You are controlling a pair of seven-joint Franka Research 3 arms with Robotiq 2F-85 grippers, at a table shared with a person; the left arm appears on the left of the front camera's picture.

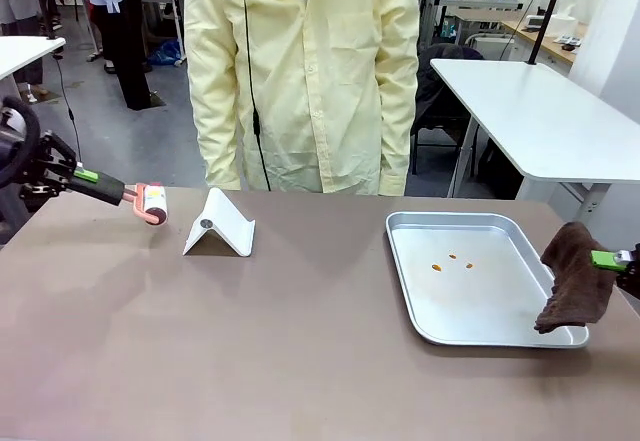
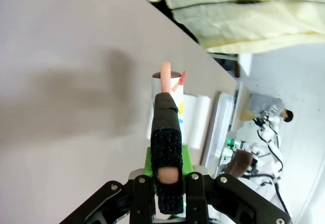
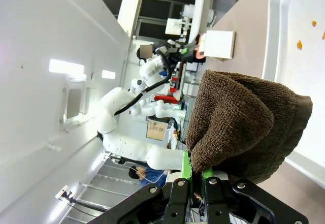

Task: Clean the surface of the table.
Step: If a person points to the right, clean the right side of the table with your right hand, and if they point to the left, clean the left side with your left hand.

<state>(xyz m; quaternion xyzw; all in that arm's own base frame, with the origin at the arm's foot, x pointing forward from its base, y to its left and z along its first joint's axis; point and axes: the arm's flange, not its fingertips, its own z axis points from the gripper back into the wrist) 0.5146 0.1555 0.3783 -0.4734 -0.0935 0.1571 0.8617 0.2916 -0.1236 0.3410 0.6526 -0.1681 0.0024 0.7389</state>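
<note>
The taupe-brown table (image 1: pixel 300 361) spans the front view. Over its far left edge my left gripper (image 1: pixel 88 176) is shut on the pink handle of a lint roller (image 1: pixel 152 203), whose pink-framed roll hangs just above the top. In the left wrist view the lint roller (image 2: pixel 172 97) points out from my left gripper (image 2: pixel 167 183) over the table (image 2: pixel 61 82). At the right, my right gripper (image 1: pixel 612 259) is shut on a brown cloth (image 1: pixel 572 281) that droops onto the right rim of the steel tray (image 1: pixel 480 301). Seen from the right wrist, the cloth (image 3: pixel 238 127) covers the fingertips of my right gripper (image 3: pixel 200 176).
A few orange crumbs (image 1: pixel 452 261) lie in the tray. A folded white stand (image 1: pixel 220 223) sits on the table right of the roller. A person in a pale yellow coat (image 1: pixel 300 71) stands at the far edge. A white table (image 1: pixel 540 111) stands behind at the right.
</note>
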